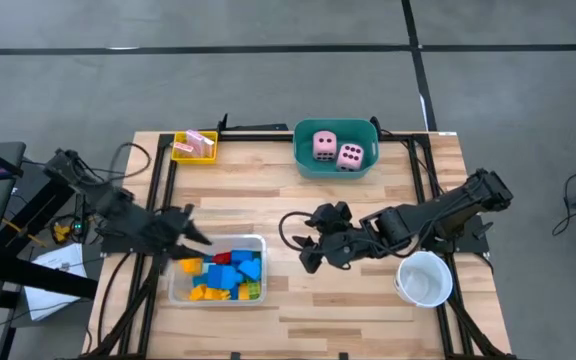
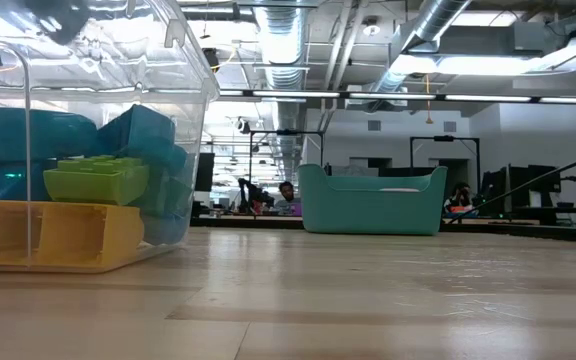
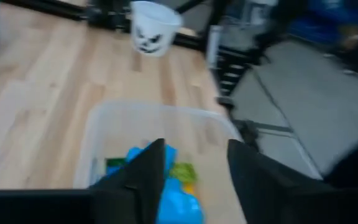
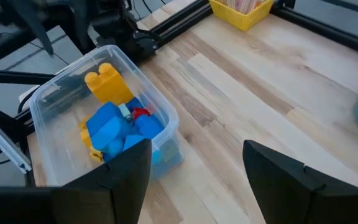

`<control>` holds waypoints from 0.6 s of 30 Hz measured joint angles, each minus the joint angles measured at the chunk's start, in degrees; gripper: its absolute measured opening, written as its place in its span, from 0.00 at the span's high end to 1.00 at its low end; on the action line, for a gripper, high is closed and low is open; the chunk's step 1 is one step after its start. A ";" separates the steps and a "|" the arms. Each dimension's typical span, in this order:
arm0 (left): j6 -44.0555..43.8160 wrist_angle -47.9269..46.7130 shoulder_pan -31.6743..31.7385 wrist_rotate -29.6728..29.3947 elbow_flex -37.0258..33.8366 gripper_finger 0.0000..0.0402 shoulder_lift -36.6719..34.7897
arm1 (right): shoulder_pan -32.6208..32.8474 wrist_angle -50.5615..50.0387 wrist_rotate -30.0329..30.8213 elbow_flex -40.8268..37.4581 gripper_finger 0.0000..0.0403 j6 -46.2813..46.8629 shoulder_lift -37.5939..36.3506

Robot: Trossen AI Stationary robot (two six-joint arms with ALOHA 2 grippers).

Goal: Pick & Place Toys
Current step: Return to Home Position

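The toys lie sorted by kind, which looks like the point of the layout. The building blocks (image 1: 223,272) are heaped in the clear tray (image 1: 243,238) at lower left of the high view. The two pink dice (image 1: 325,146) sit in the teal tub (image 1: 303,165) at upper centre, and the cards (image 1: 200,143) rest in the yellow tray (image 1: 181,152) at upper left. The left claw (image 3: 194,158) hovers at the clear tray's upper-left corner, fingers apart and empty. The right claw (image 4: 197,155), at centre and left of the white cup (image 1: 400,280), is likewise spread and holds nothing, which suits arms due to retire. The pale wooden surface (image 1: 368,310) stands on grey floor. The low view shows an open hall with ceiling ducts and people far behind the tub.
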 joint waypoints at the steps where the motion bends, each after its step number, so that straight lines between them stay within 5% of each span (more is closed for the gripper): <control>1: -0.15 -1.77 -0.80 0.66 0.00 0.61 -2.51 | 0.33 -0.48 0.21 0.00 0.39 0.78 -0.17; 7: 6.36 -6.93 -2.88 -7.58 -1.66 0.96 -14.07 | 2.21 -0.79 3.33 0.00 0.39 3.55 -0.65; 12: 16.24 6.06 3.14 -14.76 -8.39 0.99 -18.13 | 2.47 -0.73 5.94 0.00 0.39 5.56 -0.71; 18: 16.94 13.77 15.06 -4.64 -14.40 1.00 -19.30 | 1.15 0.06 6.12 0.02 0.39 5.96 -0.71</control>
